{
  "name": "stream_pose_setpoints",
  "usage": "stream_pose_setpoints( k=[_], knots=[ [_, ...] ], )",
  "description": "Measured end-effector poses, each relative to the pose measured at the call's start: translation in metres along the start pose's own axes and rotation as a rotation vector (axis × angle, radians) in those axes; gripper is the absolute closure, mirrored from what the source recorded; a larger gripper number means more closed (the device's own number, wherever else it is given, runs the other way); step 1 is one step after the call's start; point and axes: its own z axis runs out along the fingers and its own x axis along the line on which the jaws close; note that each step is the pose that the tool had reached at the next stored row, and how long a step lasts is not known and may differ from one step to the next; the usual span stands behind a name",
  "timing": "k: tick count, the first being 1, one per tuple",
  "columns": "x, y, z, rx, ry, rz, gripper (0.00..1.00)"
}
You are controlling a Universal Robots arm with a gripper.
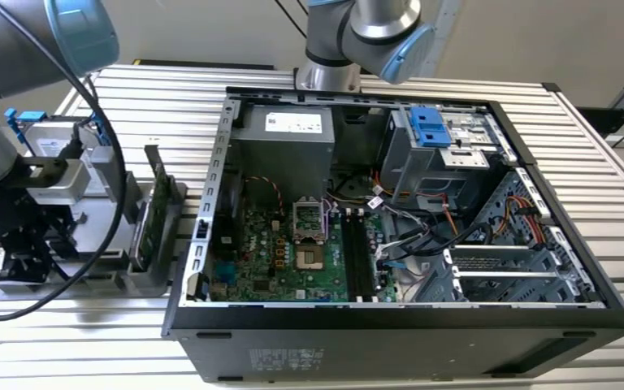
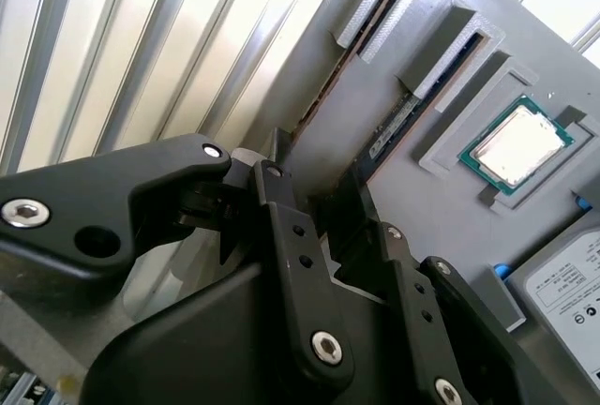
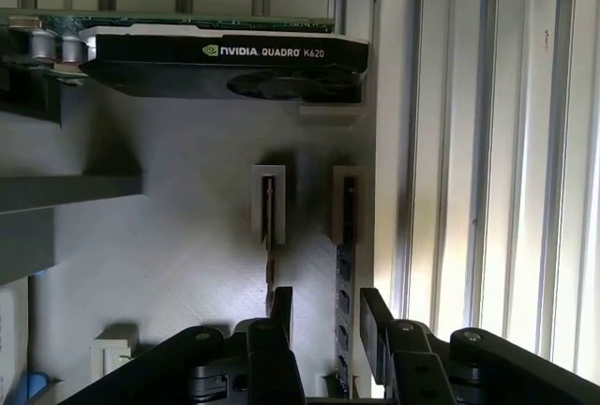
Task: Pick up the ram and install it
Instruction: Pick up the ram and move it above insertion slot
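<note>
In the first wrist view, two thin ram sticks stand on edge in slots of the grey holder (image 3: 187, 236). My gripper (image 3: 326, 321) is open and straddles one ram stick (image 3: 345, 269), with one finger on each side and a gap left to both. The other stick (image 3: 269, 236) runs just outside one fingertip (image 3: 282, 309). The second wrist view shows the same ram (image 2: 398, 124) running from its slot under the gripper's black linkage. In the exterior view the gripper (image 1: 25, 256) hangs low over the holder (image 1: 139, 272), at the exterior view's left of the open computer case (image 1: 399, 317).
A graphics card (image 3: 225, 58) stands upright in the holder, seen as a green card (image 1: 158, 203) in the exterior view. A processor chip (image 2: 520, 142) and a hard drive (image 2: 567, 292) also rest in the holder. Black memory slots (image 1: 357, 256) lie on the motherboard inside the case.
</note>
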Motion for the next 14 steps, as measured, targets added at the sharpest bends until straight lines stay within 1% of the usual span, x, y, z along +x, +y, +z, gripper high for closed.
stream_pose_setpoints(
  k=[7, 14],
  knots=[
    [-0.0012, -0.0013, 0.0007, 0.0001, -0.0001, 0.000, 0.00],
    [-0.0090, -0.0028, 0.0020, 0.0001, -0.0001, 0.000, 0.00]
  ],
)
